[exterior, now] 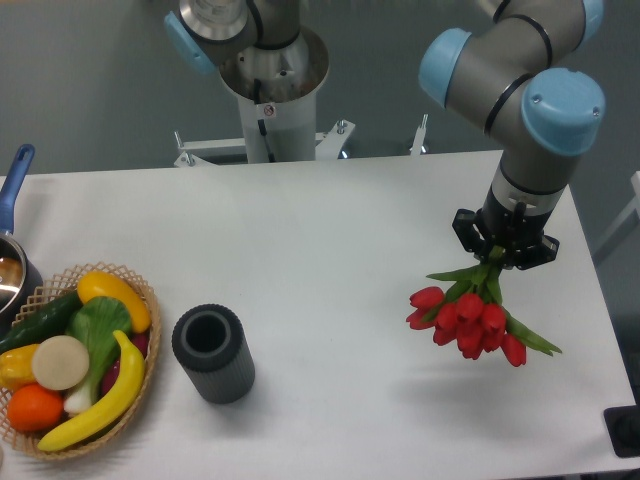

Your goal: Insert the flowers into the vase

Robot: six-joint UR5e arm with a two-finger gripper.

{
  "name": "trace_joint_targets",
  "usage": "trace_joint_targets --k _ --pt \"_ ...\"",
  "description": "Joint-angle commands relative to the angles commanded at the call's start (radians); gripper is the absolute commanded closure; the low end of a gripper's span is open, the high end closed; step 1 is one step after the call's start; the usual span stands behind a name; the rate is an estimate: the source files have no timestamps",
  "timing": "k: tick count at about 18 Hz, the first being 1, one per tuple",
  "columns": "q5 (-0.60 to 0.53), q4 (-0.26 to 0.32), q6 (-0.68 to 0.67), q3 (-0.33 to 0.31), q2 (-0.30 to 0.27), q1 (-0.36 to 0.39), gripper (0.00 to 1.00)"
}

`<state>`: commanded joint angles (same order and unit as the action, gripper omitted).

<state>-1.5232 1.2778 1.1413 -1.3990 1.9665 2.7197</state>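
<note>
The flowers (468,322), a bunch of red tulips with green stems and leaves, hang above the right side of the table with the blooms pointing down toward the camera. My gripper (503,255) is shut on their stems just above the blooms. A shadow lies on the table under the bunch. The vase (212,352), a short dark grey cylinder with thick walls, stands upright at the front left with its round mouth open and nothing in it. It is far to the left of the gripper.
A woven basket (140,290) of fruit and vegetables sits left of the vase, almost touching it. A metal pot with a blue handle (14,172) is at the left edge. The robot base (272,90) stands behind the table's far edge.
</note>
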Motion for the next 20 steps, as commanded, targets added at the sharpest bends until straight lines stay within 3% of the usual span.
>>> trace_joint_targets --k 8,14,16,20 --pt "0.029 -0.005 -0.031 0.037 0.0 -0.002 0.95" --pt "0.291 -0.012 -0.044 0.048 -0.034 -0.018 0.98" --pt "0.409 -0.07 -0.107 0.037 -0.047 -0.025 0.98" --pt "0.621 -0.296 -0.251 -0.028 -0.055 -0.07 0.98"
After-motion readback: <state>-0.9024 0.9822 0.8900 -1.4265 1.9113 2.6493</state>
